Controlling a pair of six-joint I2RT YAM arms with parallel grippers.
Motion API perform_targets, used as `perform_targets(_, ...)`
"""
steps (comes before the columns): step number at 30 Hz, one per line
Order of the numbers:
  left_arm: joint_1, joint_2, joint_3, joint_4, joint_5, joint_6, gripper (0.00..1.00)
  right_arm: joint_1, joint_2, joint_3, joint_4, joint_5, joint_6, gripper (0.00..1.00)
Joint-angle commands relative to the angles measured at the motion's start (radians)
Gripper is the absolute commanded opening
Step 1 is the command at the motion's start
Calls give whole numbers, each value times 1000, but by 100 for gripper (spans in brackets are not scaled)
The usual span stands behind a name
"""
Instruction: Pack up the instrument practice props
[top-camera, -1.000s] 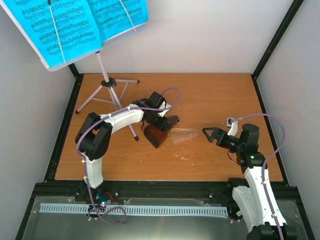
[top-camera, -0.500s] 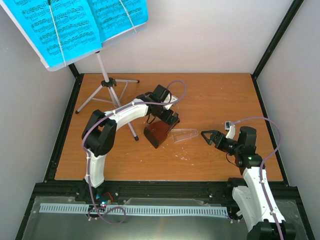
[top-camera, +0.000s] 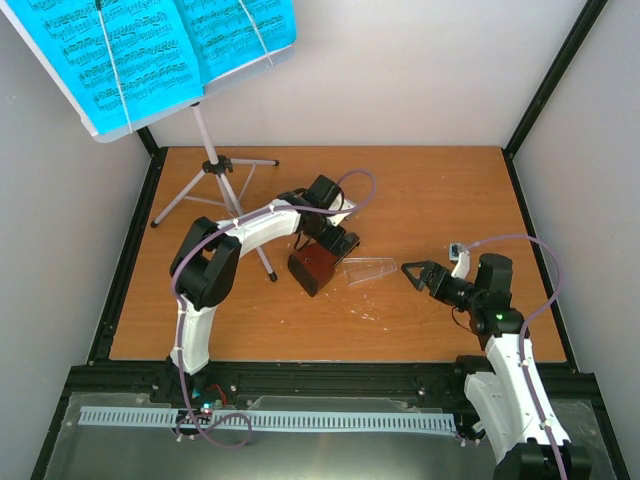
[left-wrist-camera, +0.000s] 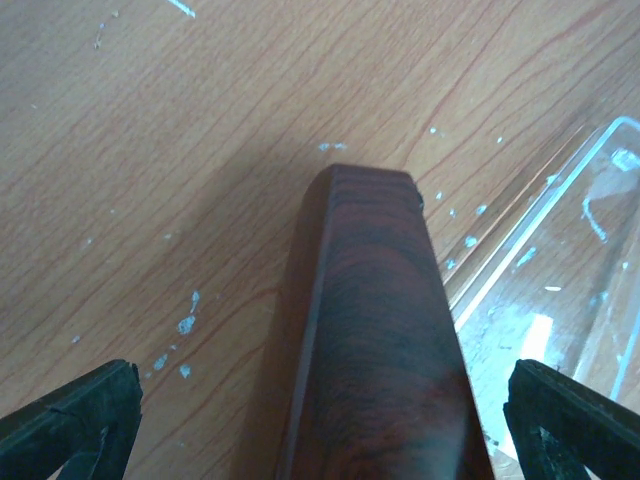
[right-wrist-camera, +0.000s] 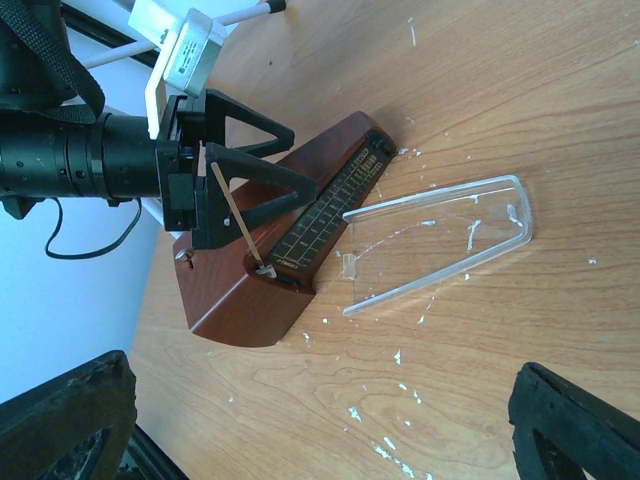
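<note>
brown metronome (top-camera: 318, 268) lies flat at bench (top-camera: 450, 190) centre, clear cover (top-camera: 368, 270) just beside it; we read left gripper (top-camera: 335, 240) as spread astride its body to clamp; right gripper (top-camera: 412, 270) hovers released, empty.

Left arm (top-camera: 250, 225): it rises from its base at the near left, bends sharply at the elbow, and the forearm runs out to the right and away, toward mid-table. The wrist is angled downward. Left hand (top-camera: 338, 240): it points down and to the right. Its two fingers (left-wrist-camera: 75, 425) are spread wide, showing at opposite lower corners of the left wrist view, with neither pressing on anything.

Right arm (top-camera: 505, 350): it is held compact near its base at the near right, with the forearm turned left. Right hand (top-camera: 408, 270): it is held raised and aims left toward the centre, jaws parted wide and gripping nothing.
</note>
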Motion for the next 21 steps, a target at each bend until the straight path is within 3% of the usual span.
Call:
perform_targets(1, -19, -5, -8, -23, -30, 56, 99, 0, -3, -22, 15, -19, 13, 100)
perform_targets(13, -24, -5, -36, -35, -45, 86, 99, 0, 28, -27, 30, -30, 4, 100)
perform_targets(21, -24, -43, -69, -2, -12, 88, 81, 0, 36, -42, 40, -29, 10, 100)
